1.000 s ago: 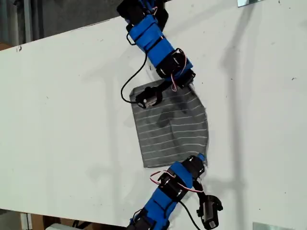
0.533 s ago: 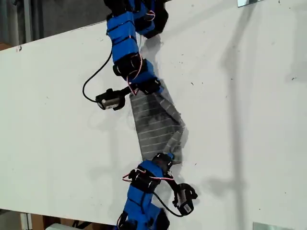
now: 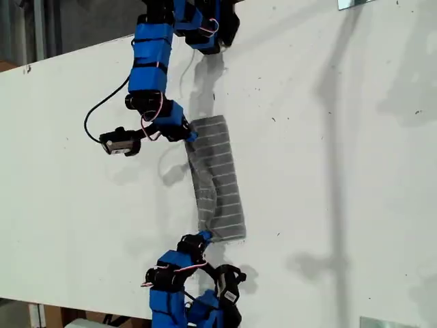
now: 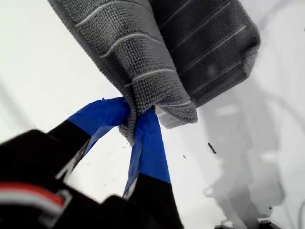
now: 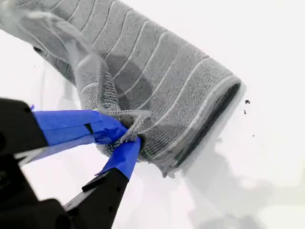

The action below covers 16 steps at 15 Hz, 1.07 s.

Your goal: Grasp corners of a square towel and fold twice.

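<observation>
The grey striped towel (image 3: pixel 218 178) lies on the white table as a narrow doubled strip, running from far to near in the exterior view. My first gripper (image 4: pixel 136 114) is shut on one of the corners at the strip's near end, where its arm (image 3: pixel 179 263) comes in from the lower edge. My second gripper (image 5: pixel 128 133) is shut on a frayed corner at the far end, its arm (image 3: pixel 151 75) coming from the top. In both wrist views the held layer is lifted and curls over the layer below. The towel (image 4: pixel 143 52) (image 5: pixel 157 81) fills only part of each wrist view.
White table (image 3: pixel 341 171) stretches wide to the exterior view's right and left of the towel. A black cable (image 3: pixel 102 109) loops beside the second arm. Small dark specks (image 3: pixel 278 236) mark the table. Metal brackets (image 3: pixel 355 3) sit at the exterior view's right corners.
Both arms swung toward the exterior view's left, each carrying a held corner across. The spread towel has folded over itself into a narrow strip.
</observation>
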Tool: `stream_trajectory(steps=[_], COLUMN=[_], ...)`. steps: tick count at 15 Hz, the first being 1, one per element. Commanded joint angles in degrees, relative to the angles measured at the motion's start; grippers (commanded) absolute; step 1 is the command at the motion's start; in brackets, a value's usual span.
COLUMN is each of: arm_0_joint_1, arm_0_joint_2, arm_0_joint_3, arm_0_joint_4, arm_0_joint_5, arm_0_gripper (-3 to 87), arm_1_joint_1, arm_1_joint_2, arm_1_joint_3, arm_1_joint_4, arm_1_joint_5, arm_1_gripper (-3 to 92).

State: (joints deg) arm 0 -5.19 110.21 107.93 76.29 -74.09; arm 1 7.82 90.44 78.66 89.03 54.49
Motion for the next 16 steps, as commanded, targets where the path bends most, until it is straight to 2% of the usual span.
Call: stream_trajectory(steps=[1, 5, 10, 13, 16], arm_0_joint_1=[-6.2, -15.5, -29.8, -23.6, -14.0], arm_0_joint_2=[2.7, 3.9, -3.2, -5.5, -2.5], arm_0_joint_3=[0.0, 1.3, 4.8, 4.4, -0.6], arm_0_joint_4=[0.9, 2.5, -2.2, -2.6, 2.5], arm_0_joint_5=[3.3, 8.3, 17.1, 13.5, 9.3], arm_0_gripper=[0.0, 0.0, 0.0, 0.0, 0.0], arm_1_joint_1=[3.6, 11.5, 18.3, 16.3, 12.7], arm_1_joint_2=[4.1, 1.7, -9.8, -12.4, -7.3], arm_1_joint_3=[-0.5, -1.4, -0.8, 1.2, 1.2], arm_1_joint_4=[-1.4, -3.6, -10.3, -11.5, -7.7], arm_1_joint_5=[-3.0, -8.3, -11.1, -10.3, -9.1], arm_1_gripper=[-0.1, -0.1, -0.1, -0.1, -0.1])
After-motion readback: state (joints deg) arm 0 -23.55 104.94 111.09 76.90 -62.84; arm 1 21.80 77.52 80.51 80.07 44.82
